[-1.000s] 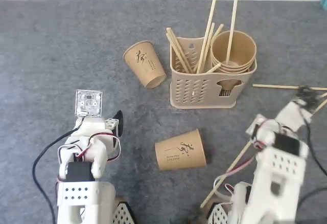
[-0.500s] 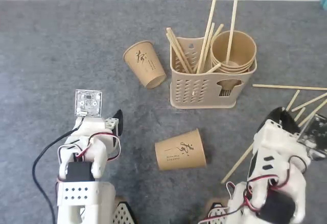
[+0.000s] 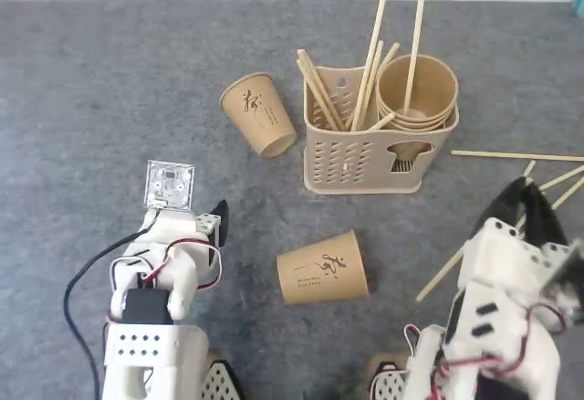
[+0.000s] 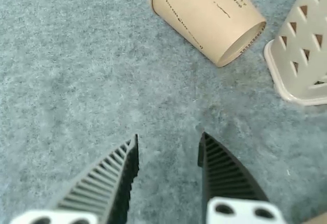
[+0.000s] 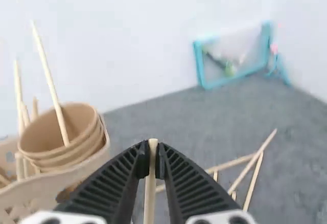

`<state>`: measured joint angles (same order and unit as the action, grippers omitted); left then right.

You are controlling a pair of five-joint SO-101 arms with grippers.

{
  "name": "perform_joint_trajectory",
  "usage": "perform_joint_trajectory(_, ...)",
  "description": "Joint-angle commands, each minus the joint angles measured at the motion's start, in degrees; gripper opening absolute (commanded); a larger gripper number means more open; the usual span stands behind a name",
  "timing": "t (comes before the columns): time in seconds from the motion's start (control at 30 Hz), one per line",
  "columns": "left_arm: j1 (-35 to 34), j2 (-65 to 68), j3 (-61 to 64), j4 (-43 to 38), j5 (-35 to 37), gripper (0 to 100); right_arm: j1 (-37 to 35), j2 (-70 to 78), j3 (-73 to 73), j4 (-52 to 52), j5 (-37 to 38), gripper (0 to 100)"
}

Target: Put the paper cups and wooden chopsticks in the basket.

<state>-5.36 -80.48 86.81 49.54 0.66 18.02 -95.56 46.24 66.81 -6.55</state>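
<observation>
Cup stack (image 3: 434, 82) in basket (image 3: 365, 158); fallen cup (image 3: 321, 268) in front.

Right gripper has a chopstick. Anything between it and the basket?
Nothing visible stands in the way. Between the right gripper, shut on its chopstick, and the basket is bare carpet, with loose chopsticks lying flat on it. The basket's near end is taken up by stacked cups.

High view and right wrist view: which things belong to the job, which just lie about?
Job: basket; stacked paper cups in it; fallen cup beside it; fallen cup in front; loose chopsticks; chopstick in right end effector.
Lying about: blue-framed object by wall; grey carpet.
</observation>
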Motion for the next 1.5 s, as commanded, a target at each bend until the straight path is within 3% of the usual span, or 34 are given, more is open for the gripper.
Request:
perform_joint_trajectory(0.0, -0.35, -0.44, -0.57, -0.70, -0.44, 19, 0.66, -0.22, -7.12, -0.84, 1.23, 0.7)
perform_joint_trajectory(0.2, -0.18, -0.44, -0.75, -0.44, -0.35, 19, 0.66, -0.22, -11.96, -5.32, 1.23, 0.7)
perform_joint_trajectory(0.43, 0.35, -0.35, -0.92, -0.35, -0.35, 19, 0.40, 0.57, -11.78, -21.41, 0.97, 0.7)
perform_joint_trajectory(0.73, 2.90, -0.35, -1.10, 0.44, -0.97, 19, 0.13, 15.43, -12.22, -40.75, 0.79, 0.7)
perform_joint_trajectory(0.9, 2.99, 1.05, -2.42, 0.18, -0.79, 19, -6.81, 21.76, -12.22, -47.08, -0.26, 0.7)
perform_joint_trajectory(1.13, 2.64, 23.03, -9.71, -7.47, -0.70, 19, -18.59, 32.48, -16.62, -52.18, -2.73, 0.9)
perform_joint_trajectory(1.3, 2.55, 40.00, -18.07, -8.44, -0.70, 18, -23.69, 43.56, -26.90, -52.44, -2.81, 0.8)
perform_joint_trajectory(1.47, 2.55, 43.69, -20.53, -7.12, -0.70, 18, -26.86, 55.08, -36.92, -52.09, -3.43, 0.8)
